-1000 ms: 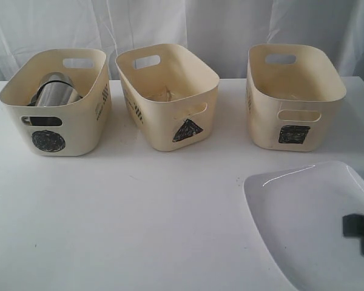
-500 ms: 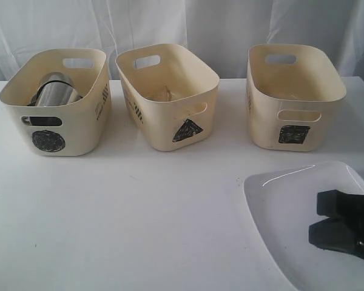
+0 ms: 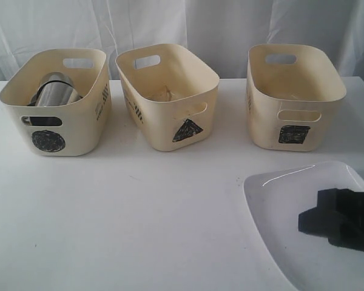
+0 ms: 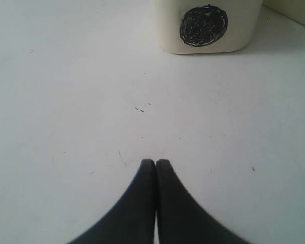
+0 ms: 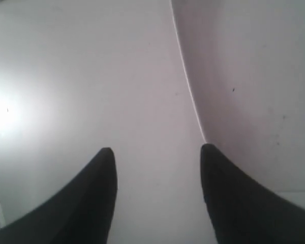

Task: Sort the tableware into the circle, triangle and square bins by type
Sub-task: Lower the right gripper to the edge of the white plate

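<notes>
My right pincer [image 3: 308, 222] hangs part open over the large white plate [image 3: 279, 194], which lies at four o'clock on the bench [image 3: 139, 212]. My left pincer [image 4: 155, 163] is closed on nothing. I judge the low, glossy rim could slip free or the plate could skid as I close. No brand or writing is readable. The circle bin [image 3: 54, 115], triangle bin [image 3: 170, 103] and square bin [image 3: 294, 103], from ten to two o'clock, carry only scribbled shapes.

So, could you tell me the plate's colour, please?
The plate is white, clearest in the exterior view.

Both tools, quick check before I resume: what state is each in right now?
Left tool: closed, empty.
Right tool: open, empty, at the plate.
</notes>
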Robot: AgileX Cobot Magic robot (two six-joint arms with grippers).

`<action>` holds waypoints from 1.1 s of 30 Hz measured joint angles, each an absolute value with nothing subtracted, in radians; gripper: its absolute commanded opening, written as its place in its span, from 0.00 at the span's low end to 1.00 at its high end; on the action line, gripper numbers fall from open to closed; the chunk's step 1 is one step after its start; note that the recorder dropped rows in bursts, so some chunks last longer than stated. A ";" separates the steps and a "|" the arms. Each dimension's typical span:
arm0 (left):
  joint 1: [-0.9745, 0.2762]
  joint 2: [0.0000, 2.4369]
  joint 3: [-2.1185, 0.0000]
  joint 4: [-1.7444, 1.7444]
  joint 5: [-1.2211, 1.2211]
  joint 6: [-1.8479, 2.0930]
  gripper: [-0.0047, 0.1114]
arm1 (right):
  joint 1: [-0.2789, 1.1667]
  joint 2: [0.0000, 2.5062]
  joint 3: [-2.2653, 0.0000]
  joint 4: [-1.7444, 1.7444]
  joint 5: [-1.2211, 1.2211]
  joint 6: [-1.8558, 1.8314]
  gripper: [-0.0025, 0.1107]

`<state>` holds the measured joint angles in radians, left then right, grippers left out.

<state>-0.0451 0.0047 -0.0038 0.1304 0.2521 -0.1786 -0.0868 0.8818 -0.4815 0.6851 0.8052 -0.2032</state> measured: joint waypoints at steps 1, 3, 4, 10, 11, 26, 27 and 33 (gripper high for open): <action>-0.045 0.005 -0.004 0.130 0.252 -0.179 0.04 | -0.087 0.882 -0.482 0.681 0.778 -0.201 0.45; -0.045 0.005 -0.004 0.130 0.252 -0.179 0.04 | -0.087 0.882 -0.482 0.674 0.712 -0.181 0.45; -0.045 0.005 -0.004 0.130 0.252 -0.179 0.04 | -0.087 0.882 -0.482 0.664 0.674 -0.158 0.45; -0.045 0.005 -0.004 0.130 0.252 -0.179 0.04 | -0.088 0.882 -0.485 0.352 0.526 0.147 0.45; -0.045 0.005 -0.004 0.130 0.252 -0.179 0.04 | -0.093 0.886 -0.485 0.271 0.526 0.212 0.45; -0.045 0.005 -0.004 0.130 0.252 -0.179 0.04 | -0.410 1.123 -0.528 -0.139 0.666 0.356 0.34; -0.045 0.005 -0.004 0.130 0.252 -0.179 0.04 | -0.427 1.165 -0.545 -0.069 0.675 0.283 0.34; -0.045 0.005 -0.004 0.130 0.252 -0.179 0.04 | -0.525 1.361 -0.685 0.295 0.783 -0.037 0.34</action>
<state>-0.0451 0.0047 -0.0038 0.1304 0.2521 -0.1786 -0.5251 1.3606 -0.6854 0.2948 0.7834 -0.0368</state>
